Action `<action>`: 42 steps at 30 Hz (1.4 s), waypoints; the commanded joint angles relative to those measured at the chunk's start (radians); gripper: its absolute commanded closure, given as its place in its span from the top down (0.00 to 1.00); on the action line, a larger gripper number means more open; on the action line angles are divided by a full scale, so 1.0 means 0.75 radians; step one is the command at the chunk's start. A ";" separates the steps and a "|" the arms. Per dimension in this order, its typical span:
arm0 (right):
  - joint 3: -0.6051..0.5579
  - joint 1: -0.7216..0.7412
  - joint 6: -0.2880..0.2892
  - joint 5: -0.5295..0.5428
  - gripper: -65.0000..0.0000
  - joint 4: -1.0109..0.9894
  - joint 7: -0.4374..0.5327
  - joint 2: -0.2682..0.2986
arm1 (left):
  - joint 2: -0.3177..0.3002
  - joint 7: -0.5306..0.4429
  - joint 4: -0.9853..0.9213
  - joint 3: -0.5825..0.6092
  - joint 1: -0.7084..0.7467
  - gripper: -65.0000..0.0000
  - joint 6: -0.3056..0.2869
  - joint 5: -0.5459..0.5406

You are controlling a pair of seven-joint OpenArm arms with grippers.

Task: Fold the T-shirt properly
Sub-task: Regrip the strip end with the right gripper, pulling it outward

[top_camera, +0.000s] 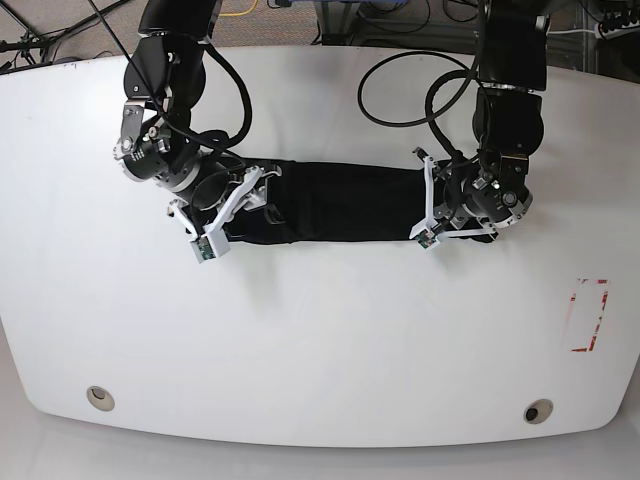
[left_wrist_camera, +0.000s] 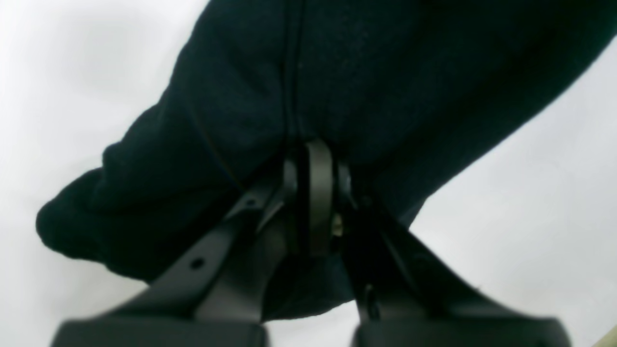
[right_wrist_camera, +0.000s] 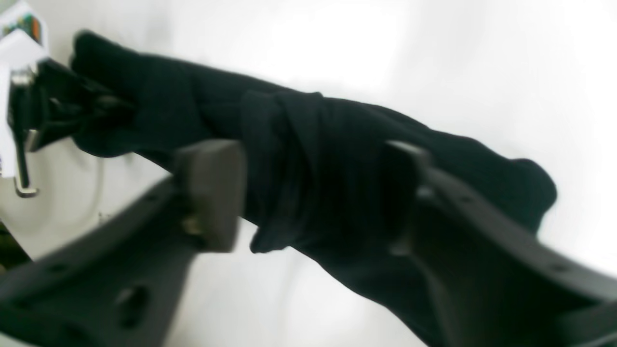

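Note:
The black T-shirt (top_camera: 345, 205) lies on the white table as a long, narrow folded band; no print shows. My left gripper (top_camera: 428, 207), on the right of the base view, is shut on the band's end, its fingers pinched into the black cloth (left_wrist_camera: 337, 72) in the left wrist view (left_wrist_camera: 315, 156). My right gripper (top_camera: 258, 200), on the left of the base view, is at the other end. In the right wrist view its jaws (right_wrist_camera: 308, 193) stand apart with the bunched cloth (right_wrist_camera: 313, 125) well below them. The left gripper also shows there at the band's far end (right_wrist_camera: 53, 113).
The white table (top_camera: 320, 330) has a red rectangular mark (top_camera: 587, 315) near its right edge and two round holes (top_camera: 99, 397) (top_camera: 537, 411) near the front. Cables (top_camera: 400, 90) hang from the arms at the back.

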 commanded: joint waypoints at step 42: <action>-0.315 0.116 0.008 -0.265 0.53 -0.079 0.235 -0.123 | -0.010 0.047 -0.010 0.001 0.000 0.00 -0.003 0.018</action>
